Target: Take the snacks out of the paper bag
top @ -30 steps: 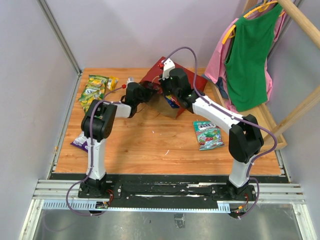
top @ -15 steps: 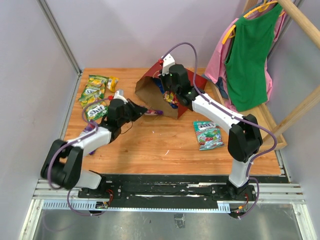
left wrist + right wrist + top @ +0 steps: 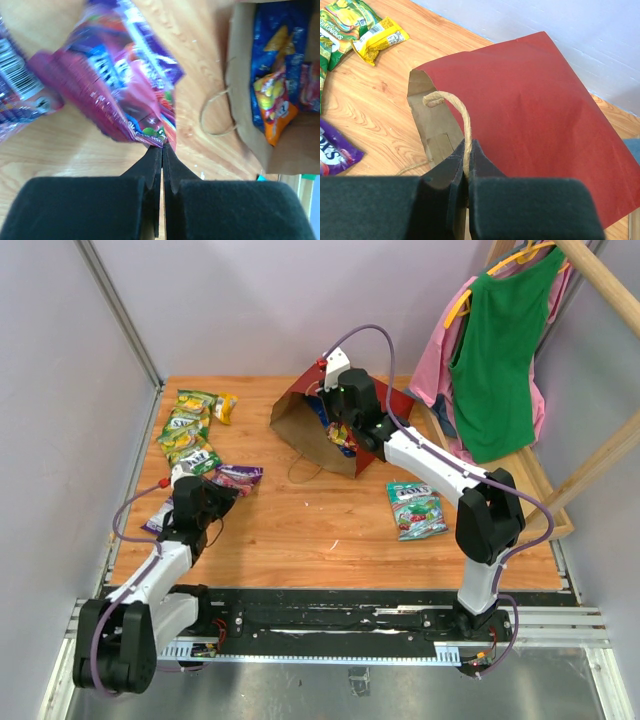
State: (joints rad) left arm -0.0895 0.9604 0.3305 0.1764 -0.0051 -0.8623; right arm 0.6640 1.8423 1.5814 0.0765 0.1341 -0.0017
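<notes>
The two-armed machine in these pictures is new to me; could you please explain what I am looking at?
These are two robot arms bolted at the near edge of a wooden table. The wide picture comes from a fixed camera above and behind them; the other two from a camera on each wrist. The left gripper is shut on a corner of a glossy purple snack packet. The right gripper is shut on the beige twine handle of the red paper bag; a blue chip bag and an orange packet show inside. Green-yellow packets and a teal-white packet lie on the table.
</notes>
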